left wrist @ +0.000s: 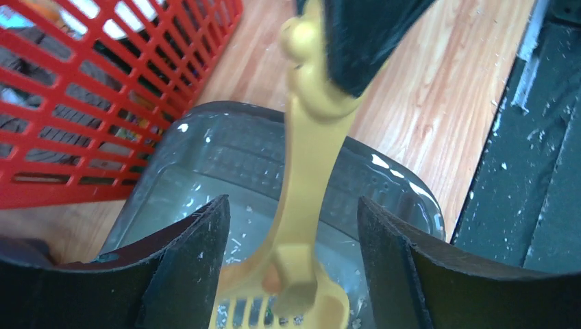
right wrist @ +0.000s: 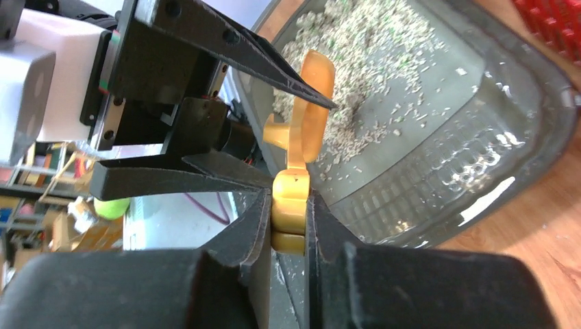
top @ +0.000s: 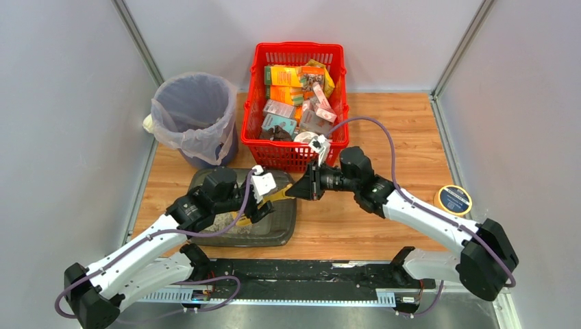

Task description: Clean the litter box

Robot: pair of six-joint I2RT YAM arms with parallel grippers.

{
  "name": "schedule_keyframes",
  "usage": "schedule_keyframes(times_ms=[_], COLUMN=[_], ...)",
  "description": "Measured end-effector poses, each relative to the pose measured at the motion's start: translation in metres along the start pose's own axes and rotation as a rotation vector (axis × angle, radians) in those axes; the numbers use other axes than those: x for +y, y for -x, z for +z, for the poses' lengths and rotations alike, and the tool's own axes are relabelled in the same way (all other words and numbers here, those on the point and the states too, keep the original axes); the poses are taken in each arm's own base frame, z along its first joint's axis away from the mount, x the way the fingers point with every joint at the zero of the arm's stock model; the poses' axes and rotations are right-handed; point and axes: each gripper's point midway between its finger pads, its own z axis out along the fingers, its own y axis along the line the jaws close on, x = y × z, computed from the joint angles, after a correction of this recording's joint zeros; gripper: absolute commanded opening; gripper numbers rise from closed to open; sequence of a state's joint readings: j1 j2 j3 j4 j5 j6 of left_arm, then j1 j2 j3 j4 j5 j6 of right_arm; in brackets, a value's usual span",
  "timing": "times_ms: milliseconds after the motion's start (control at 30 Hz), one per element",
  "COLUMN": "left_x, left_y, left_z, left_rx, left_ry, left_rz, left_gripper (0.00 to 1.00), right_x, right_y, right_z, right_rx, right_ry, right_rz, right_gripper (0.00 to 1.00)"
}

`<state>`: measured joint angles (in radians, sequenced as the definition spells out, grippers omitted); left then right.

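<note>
Holding entry one, your right gripper [right wrist: 289, 202] is pressed together on the butt end of the yellow plastic slotted litter scoop [right wrist: 305, 116], reaching in from the tray's right side; the pinch sits far back on the handle, which reads as leaving room for the left gripper to let go. Entry two, your left gripper [left wrist: 291, 205]: fingers spread wide, one either side of the scoop's handle just above the slotted head, neither pad touching it in the left wrist view, so the arrangement looks like a hand-over in which the right arm takes the working grip. Entry three, the shallow dark grey translucent plastic litter box [top: 274, 229] with rounded corners: flat on the wooden table [top: 384, 130], directly under the left gripper, just in front of the red plastic mesh basket [top: 294, 51] of packaged goods and near the round grey bin [top: 164, 103] lined with a clear bag, a placement that would keep the dump short for you. Entry four, pale gravelly litter [right wrist: 356, 62]: heaped toward the tray's left half, thin and scattered at the right end beneath the scoop. Entry five, round yellow-rimmed tin [top: 453, 200]: well apart on the right, beside the right arm. Judged status: scooping not yet begun; keep the right fingers closed on the handle while the left moves away, or the scoop may drop into the tray
</note>
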<state>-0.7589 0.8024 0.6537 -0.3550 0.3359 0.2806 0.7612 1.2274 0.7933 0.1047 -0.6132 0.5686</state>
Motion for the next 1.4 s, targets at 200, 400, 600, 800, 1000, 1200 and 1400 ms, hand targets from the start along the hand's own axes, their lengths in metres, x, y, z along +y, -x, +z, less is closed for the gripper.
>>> schedule_keyframes(times_ms=[200, 400, 600, 800, 1000, 1200, 1400], left_x=[0.016, 0.029, 0.037, 0.064, 0.093, 0.111, 0.122], left_y=[0.014, 0.031, 0.019, 0.006, -0.025, -0.056, -0.084], left_z=[-0.012, -0.033, -0.064, -0.111, -0.136, -0.159, -0.168], left_rx=[-0.003, 0.014, 0.017, -0.043, 0.035, 0.150, 0.297], left_ry=[0.106, 0.202, 0.319, 0.553, 0.773, 0.963, 1.069], left_rz=[-0.075, -0.163, -0.241, -0.345, -0.460, -0.531, -0.568], left_gripper=[0.78, 0.79, 0.82, 0.85, 0.87, 0.87, 0.85], right_x=[0.002, 0.011, 0.021, 0.020, 0.027, 0.024, 0.021], right_y=[0.010, 0.015, 0.009, 0.010, 0.000, 0.009, 0.026], right_z=[-0.024, -0.033, -0.027, -0.025, -0.015, -0.012, -0.001], right_rx=[-0.143, -0.248, -0.284, -0.331, -0.314, -0.334, -0.348], right_ry=[-0.083, -0.150, -0.196, -0.257, -0.285, -0.342, -0.375], right_rz=[-0.038, -0.078, -0.098, -0.091, -0.090, -0.090, -0.100], right_gripper=[0.00, 0.00, 0.00, 0.00, 0.00, 0.00, 0.00])
